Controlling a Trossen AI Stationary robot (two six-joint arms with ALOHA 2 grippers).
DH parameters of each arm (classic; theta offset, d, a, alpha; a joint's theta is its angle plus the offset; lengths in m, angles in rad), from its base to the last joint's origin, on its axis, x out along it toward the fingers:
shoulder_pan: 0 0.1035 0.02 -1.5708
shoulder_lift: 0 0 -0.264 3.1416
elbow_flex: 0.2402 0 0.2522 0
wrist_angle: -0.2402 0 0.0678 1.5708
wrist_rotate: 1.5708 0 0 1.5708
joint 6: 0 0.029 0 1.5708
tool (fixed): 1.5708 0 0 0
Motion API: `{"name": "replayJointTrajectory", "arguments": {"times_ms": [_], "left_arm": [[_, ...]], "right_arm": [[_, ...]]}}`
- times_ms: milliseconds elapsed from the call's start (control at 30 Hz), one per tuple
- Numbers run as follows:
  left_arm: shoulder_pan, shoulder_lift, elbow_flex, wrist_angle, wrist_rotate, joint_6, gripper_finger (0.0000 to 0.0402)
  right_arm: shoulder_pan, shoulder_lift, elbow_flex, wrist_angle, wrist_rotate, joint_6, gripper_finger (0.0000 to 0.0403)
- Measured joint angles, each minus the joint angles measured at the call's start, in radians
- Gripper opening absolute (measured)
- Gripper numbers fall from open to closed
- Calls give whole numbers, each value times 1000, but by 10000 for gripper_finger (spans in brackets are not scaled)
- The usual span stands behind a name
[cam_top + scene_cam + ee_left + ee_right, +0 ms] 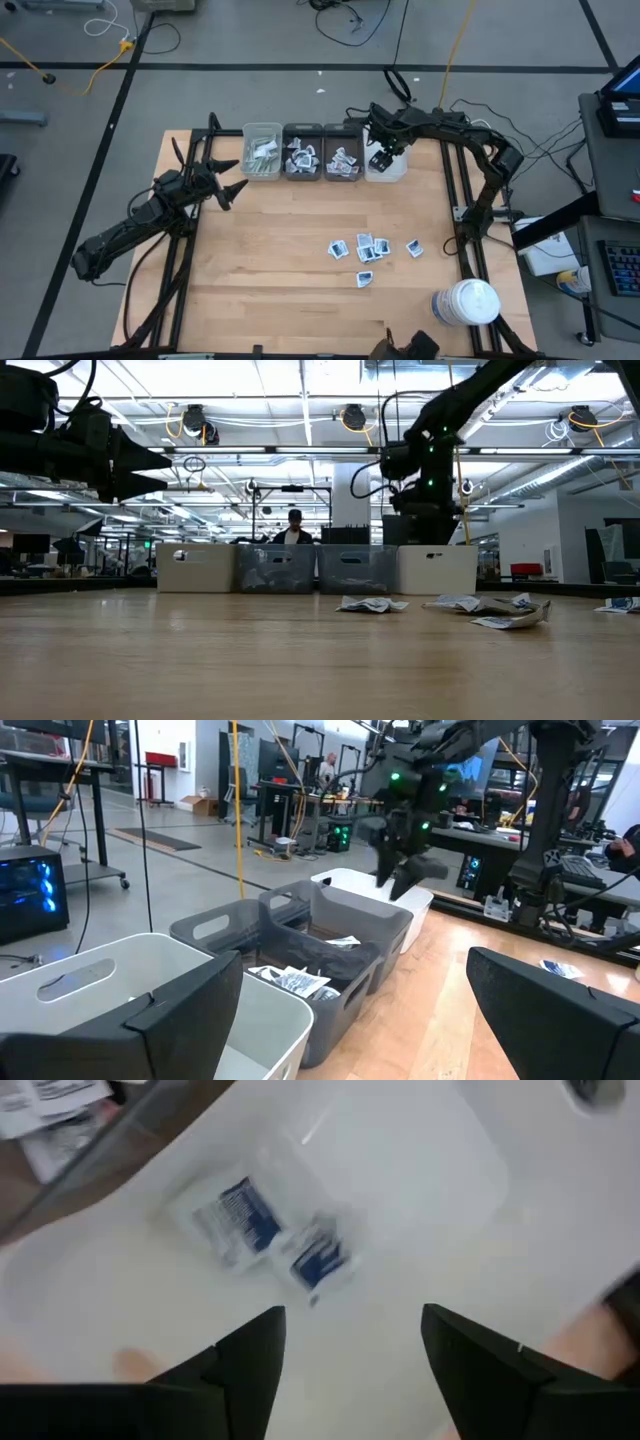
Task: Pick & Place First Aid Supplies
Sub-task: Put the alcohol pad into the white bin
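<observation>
My right gripper point(350, 1340) hangs open, pointing down over the white bin point(387, 166) at the right end of the row of bins. Nothing is between its fingers. Below them, inside that bin, are two white sachets with blue print point(235, 1220) point(320, 1260), both blurred. Several more sachets point(372, 250) lie flat and loose on the wooden table, right of its middle. My left gripper point(232, 180) waits open at the table's left side, level, pointing toward the bins.
Left of the white bin stand two grey bins point(343, 160) point(302, 158) holding sachets and a pale bin point(262, 152) holding long strips. A large white jar with a lid point(467, 302) stands near the front right corner. Bare wood lies left of the loose sachets.
</observation>
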Motion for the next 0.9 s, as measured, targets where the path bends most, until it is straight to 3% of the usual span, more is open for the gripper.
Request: {"name": "replayJointTrajectory", "arguments": {"times_ms": [333,600,900], "left_arm": [[0,0,0,0,0,0,392],[0,0,0,0,0,0,392],[0,0,0,0,0,0,392]], "right_arm": [[100,-119,3,-214,-4,298,220],[202,-174,-10,-349,-107,519,215],[455,-339,-221,-334,-168,800,215]]}}
